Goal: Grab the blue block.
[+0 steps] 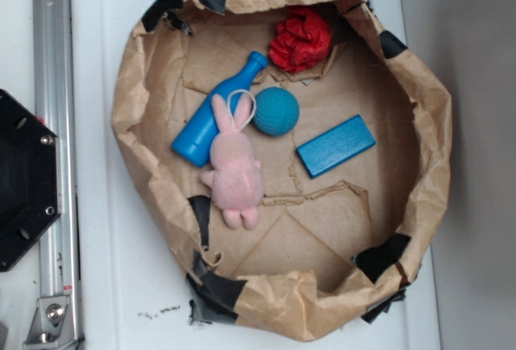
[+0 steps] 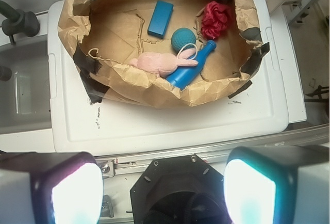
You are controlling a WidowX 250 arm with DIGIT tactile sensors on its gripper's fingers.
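Block lies free, claw high and empty

Blue block (image 1: 335, 146) lies flat on the floor of the brown paper nest (image 1: 137, 116), toward one side, with bare paper all around it. We judge that free margin leaves room for fingers on both long faces. Nearest is the teal ball (image 1: 276, 111), apart from the block; beyond it the pink plush bunny (image 1: 234, 171) leans across the blue bottle-shaped pin (image 1: 216, 113), and a red crumpled puff (image 1: 301, 39) sits by the wall. Our gripper (image 2: 154, 195) hangs well above and outside the nest, its two pads (image 2: 67, 195) spread wide, holding nothing. We have not begun the descent.
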